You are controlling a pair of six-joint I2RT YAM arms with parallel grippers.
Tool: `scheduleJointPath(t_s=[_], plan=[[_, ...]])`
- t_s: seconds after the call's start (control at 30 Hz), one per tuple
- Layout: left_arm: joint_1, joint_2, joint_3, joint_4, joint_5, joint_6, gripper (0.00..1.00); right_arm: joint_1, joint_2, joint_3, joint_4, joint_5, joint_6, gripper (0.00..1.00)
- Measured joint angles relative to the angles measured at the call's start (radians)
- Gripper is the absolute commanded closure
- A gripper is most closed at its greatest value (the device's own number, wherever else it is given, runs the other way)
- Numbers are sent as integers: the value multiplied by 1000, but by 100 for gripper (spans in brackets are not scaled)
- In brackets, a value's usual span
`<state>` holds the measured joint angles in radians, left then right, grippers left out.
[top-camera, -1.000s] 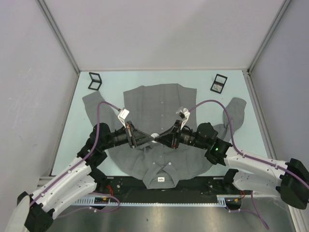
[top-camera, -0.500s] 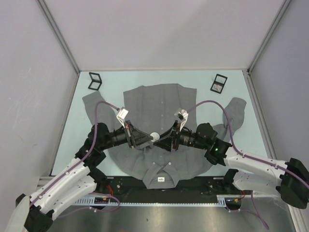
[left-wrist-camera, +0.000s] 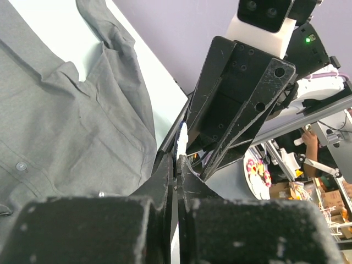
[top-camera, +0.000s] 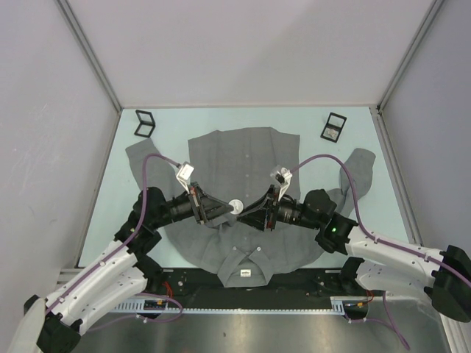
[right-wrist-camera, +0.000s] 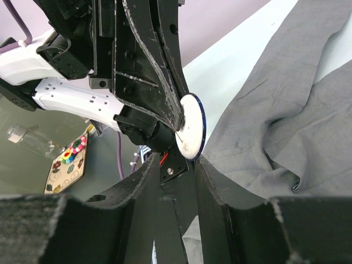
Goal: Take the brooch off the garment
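Left gripper [top-camera: 230, 209] is pinched tight on the brooch [right-wrist-camera: 191, 135], a white disc held edge-on over the chest of the garment [top-camera: 243, 158]. Right gripper [top-camera: 250, 213], at 3 o'clock of the disc, has its fingers parted and clamps nothing I can see. Judging by this, the brooch is lifted off the cloth, though I cannot tell whether its pin is fully free. Carrying it clear and setting it down is left.

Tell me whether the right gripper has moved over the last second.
Yes. Against the white neck label, the right gripper has drawn back slightly rightward in the top view, away from the white brooch.
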<state>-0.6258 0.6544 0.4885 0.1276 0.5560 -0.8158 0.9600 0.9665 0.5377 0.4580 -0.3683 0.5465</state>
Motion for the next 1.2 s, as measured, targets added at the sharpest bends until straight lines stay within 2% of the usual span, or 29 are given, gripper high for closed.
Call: scheduleJointPath(t_s=[0.33, 0.77, 1.2], plan=[[0, 8, 0, 20, 17, -6, 100, -10, 10, 0, 45, 13, 5, 63], [0, 14, -1, 20, 29, -4, 100, -26, 43, 0, 95, 12, 29, 78], [1, 14, 0, 11, 27, 12, 100, -29, 58, 0, 104, 13, 61, 84]])
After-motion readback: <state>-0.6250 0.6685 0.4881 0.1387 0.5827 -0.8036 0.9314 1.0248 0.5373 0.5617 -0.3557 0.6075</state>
